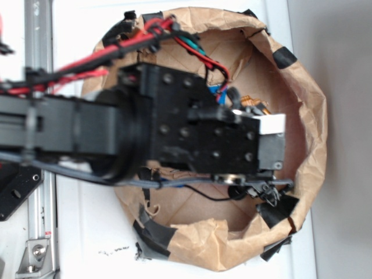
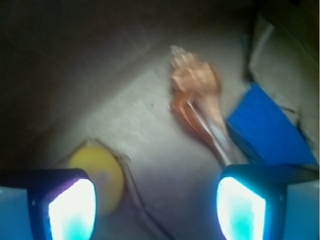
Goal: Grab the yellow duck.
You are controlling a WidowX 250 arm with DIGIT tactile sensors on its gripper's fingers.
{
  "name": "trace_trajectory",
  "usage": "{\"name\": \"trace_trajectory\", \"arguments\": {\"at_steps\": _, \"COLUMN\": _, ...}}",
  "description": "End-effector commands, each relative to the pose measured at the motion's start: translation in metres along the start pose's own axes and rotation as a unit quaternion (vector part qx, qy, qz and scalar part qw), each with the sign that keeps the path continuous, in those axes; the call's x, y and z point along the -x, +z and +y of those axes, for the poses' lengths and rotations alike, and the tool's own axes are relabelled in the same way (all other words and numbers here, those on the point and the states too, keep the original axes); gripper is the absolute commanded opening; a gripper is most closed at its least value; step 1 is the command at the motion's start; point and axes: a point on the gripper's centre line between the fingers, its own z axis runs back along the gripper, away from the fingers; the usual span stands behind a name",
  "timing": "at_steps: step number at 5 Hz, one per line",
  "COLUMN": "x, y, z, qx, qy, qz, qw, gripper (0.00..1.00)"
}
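Note:
In the wrist view the yellow duck (image 2: 100, 175) lies on the brown paper floor at the lower left, partly behind my left fingertip (image 2: 72, 212). My gripper (image 2: 156, 210) is open, with part of the duck and a thin strand between the two glowing pads. The right fingertip (image 2: 241, 210) stands apart from the duck. In the exterior view the black arm and wrist (image 1: 192, 131) reach into the paper bag and hide the duck.
A tan-orange spiral seashell (image 2: 197, 95) lies ahead at centre right. A blue sponge (image 2: 270, 127) sits to its right against the bag wall. The crumpled brown paper bag rim (image 1: 314, 116) with black tape patches rings the area. A metal rail (image 1: 40, 35) runs along the left.

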Motion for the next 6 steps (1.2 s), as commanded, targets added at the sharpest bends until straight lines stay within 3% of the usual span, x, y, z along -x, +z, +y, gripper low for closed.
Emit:
{"name": "trace_trajectory", "arguments": {"at_steps": 1, "x": -0.012, "y": -0.009, "z": -0.022, "qx": 0.032, "qy": -0.034, "qz": -0.012, "qw": 0.999, "gripper": 1.0}}
{"name": "trace_trajectory", "arguments": {"at_steps": 3, "x": 0.013, "y": -0.037, "z": -0.021, "qx": 0.022, "qy": -0.097, "qz": 0.009, "qw": 0.995, "gripper": 1.0}}
{"name": "trace_trajectory", "arguments": {"at_steps": 4, "x": 0.028, "y": -0.034, "z": -0.021, "qx": 0.024, "qy": -0.12, "qz": 0.003, "qw": 0.992, "gripper": 0.32}}
{"name": "trace_trajectory", "arguments": {"at_steps": 5, "x": 0.034, "y": -0.027, "z": -0.021, "qx": 0.028, "qy": -0.134, "qz": 0.01, "qw": 0.991, "gripper": 0.0}}
{"name": "trace_trajectory", "arguments": {"at_steps": 6, "x": 0.033, "y": -0.011, "z": -0.023, "qx": 0.036, "qy": -0.155, "qz": 0.004, "qw": 0.987, "gripper": 0.0}}
